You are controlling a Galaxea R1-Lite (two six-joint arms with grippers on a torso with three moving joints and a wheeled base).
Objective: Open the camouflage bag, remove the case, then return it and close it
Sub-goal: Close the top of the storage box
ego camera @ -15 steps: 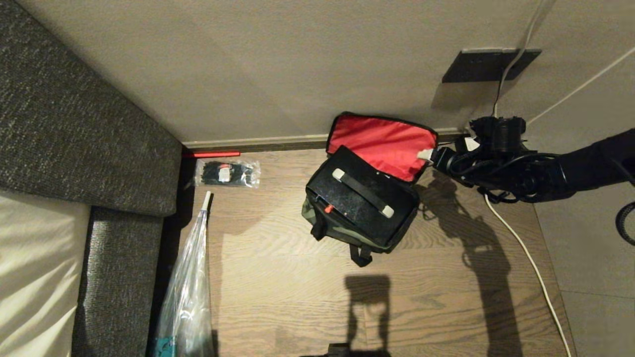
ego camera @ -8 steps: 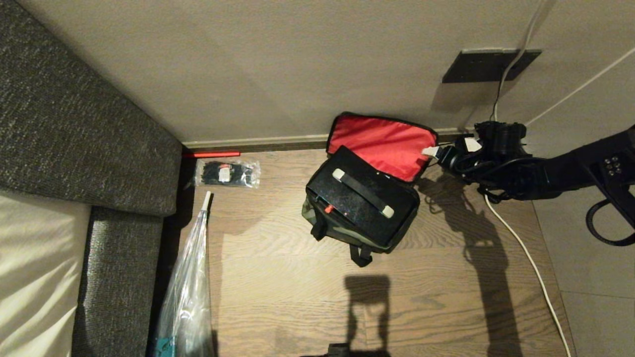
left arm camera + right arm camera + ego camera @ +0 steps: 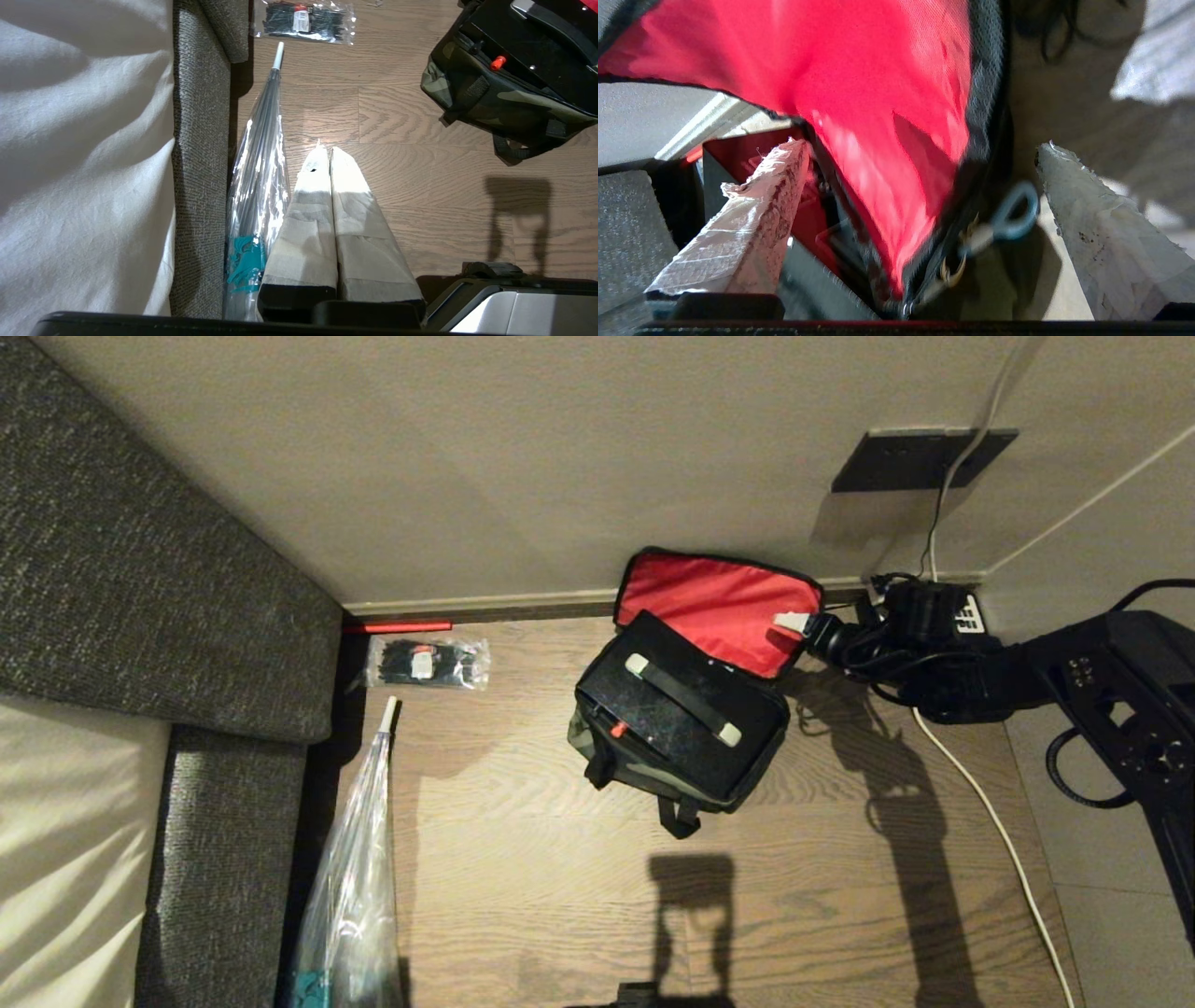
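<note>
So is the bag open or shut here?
Open. The bag's lid is flipped back against the wall, red lining showing, and the case sits exposed inside.

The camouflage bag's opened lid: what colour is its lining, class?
Red lining, edged in black; clearest in the head view.

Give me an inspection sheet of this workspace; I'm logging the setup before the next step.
Surface: wood floor, bare around the bag.
Job's things: bag open, red-lined lid up; case inside.
Clutter: packet of ties; wrapped umbrella.
Grippers: right pincer open, astride the lid's edge; left pincer shut, above the floor by the umbrella.
Cables: white cable on the floor.
Surroundings: sofa, wall.
</note>
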